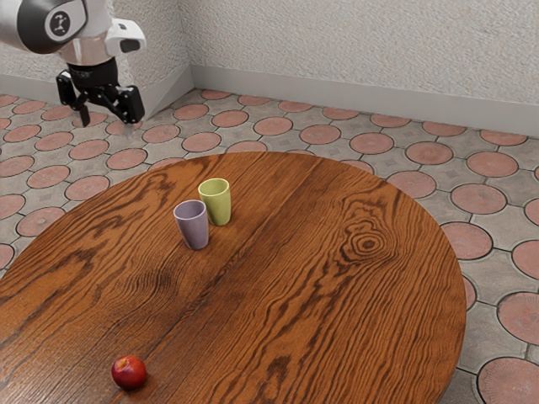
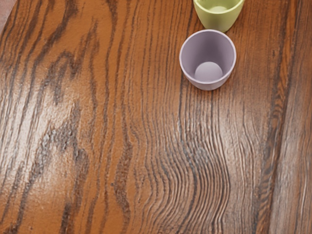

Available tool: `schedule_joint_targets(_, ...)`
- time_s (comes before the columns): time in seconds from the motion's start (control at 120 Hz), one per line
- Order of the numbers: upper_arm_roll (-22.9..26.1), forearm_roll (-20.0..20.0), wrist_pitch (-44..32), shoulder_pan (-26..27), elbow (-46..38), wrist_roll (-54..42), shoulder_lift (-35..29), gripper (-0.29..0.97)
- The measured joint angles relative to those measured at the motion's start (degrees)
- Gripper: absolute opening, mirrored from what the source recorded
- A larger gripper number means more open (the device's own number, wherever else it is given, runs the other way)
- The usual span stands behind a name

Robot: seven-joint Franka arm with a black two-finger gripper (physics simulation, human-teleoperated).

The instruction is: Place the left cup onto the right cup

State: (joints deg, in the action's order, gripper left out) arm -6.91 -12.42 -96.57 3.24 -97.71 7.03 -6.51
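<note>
A purple cup (image 1: 193, 224) stands upright on the round wooden table (image 1: 337, 278), toward the exterior view's left. A light green cup (image 1: 216, 201) stands upright just behind it and slightly to the right, almost touching it. My gripper (image 1: 103, 108) hangs high above the table's far left edge, well away from both cups, open and holding nothing. Looking down from the hand, the wrist view shows the purple cup (image 2: 207, 59) with its empty inside, and the green cup (image 2: 218, 12) right beside it, cut off by the picture's edge.
A red apple (image 1: 129, 371) lies near the table's front edge, at the exterior view's lower left. Bare wood spreads to the right of the cups. Tiled floor and a grey wall surround the table.
</note>
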Motion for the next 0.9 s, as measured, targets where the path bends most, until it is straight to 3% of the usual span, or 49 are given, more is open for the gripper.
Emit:
schedule_joint_targets(0.267,0.12,0.13,-0.93,-0.23,0.31,-1.34,1.31,0.68)
schedule_joint_targets(0.392,0.36,0.96,-2.54,-0.51,0.24,-1.89,6.08,0.68)
schedule_joint_targets(0.533,0.45,4.55,-4.49,-0.47,0.08,-2.31,11.51,0.68)
schedule_joint_targets(0.9,0.41,8.62,-16.65,-1.39,0.55,-2.88,24.51,0.68)
